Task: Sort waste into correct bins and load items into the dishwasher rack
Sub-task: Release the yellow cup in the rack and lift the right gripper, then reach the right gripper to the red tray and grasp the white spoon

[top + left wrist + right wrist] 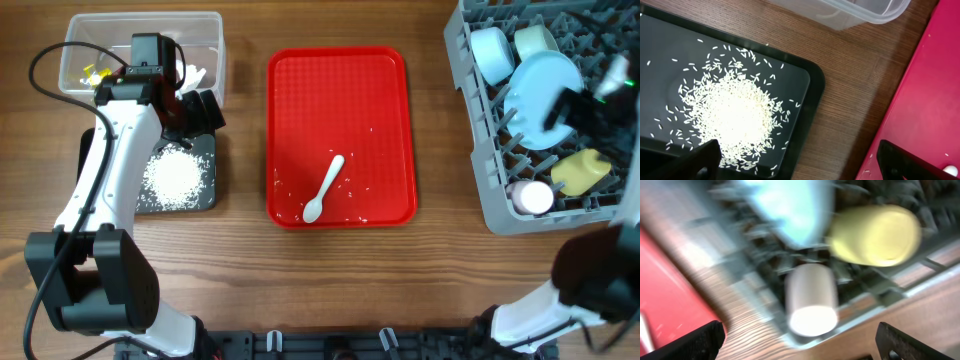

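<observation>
Waste, rice grains (735,117): white heap in the black tray (670,55), strays spread around it; a few more scattered on the red serving tray (340,100) around the white spoon (325,188), which lies with its bowl end toward the near edge

Waste, yellow wrapper (95,72): inside the clear tub (215,40), which stands just beyond the black tray on the worktop (240,280)

Load, dishwasher rack (478,150): at the right end of the worktop, holding a light blue bowl (492,55), a paler bowl (535,40) beside it, a light blue plate (540,90) among the prongs, and a yellow cup (875,235) and white cup (810,300) on their sides in the near corner

Left gripper (800,167): fingers wide apart, empty, above the black tray's edge and the strip of worktop between it and the red serving tray

Right gripper (805,345): fingers apart, nothing between them, over the dishwasher rack's near corner above the two cups; this view is blurred
</observation>
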Available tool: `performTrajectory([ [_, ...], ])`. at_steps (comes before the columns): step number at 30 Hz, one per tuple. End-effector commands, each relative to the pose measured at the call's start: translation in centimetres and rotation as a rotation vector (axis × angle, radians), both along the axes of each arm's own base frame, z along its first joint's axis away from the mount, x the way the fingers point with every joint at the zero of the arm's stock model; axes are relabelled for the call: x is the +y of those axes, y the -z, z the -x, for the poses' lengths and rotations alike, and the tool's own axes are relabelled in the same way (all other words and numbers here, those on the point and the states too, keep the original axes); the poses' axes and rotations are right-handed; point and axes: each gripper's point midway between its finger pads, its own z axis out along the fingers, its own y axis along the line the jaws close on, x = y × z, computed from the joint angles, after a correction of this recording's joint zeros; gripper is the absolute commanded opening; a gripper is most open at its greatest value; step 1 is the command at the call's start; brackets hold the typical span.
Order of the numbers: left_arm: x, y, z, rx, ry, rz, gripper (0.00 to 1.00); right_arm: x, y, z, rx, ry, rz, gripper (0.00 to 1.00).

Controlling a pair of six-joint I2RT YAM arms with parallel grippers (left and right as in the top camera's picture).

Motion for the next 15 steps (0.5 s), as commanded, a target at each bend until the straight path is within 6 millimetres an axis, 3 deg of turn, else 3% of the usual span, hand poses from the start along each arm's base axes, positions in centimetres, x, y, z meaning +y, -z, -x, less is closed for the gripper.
performTrajectory([
  [1,-0.1,0.4,0.0,0.010,-0.015,0.013,1.00,7.6,-4.4,-1.6,-0.161,-0.155,0.015,1.00],
  [4,-0.1,0.4,0.0,0.010,-0.015,0.013,1.00,13.9,-3.9,-2.9,-0.185,-0.259,-0.013,1.00],
  [8,-0.1,0.4,0.0,0.010,-0.015,0.013,1.00,21.9,-0.3,-2.7,-0.130,-0.427,-0.089,1.00],
  [15,-0.1,0.4,0.0,0.010,-0.015,0.013,1.00,32.9,9.6,-2.0,-0.072,-0.713,-0.107,0.99],
])
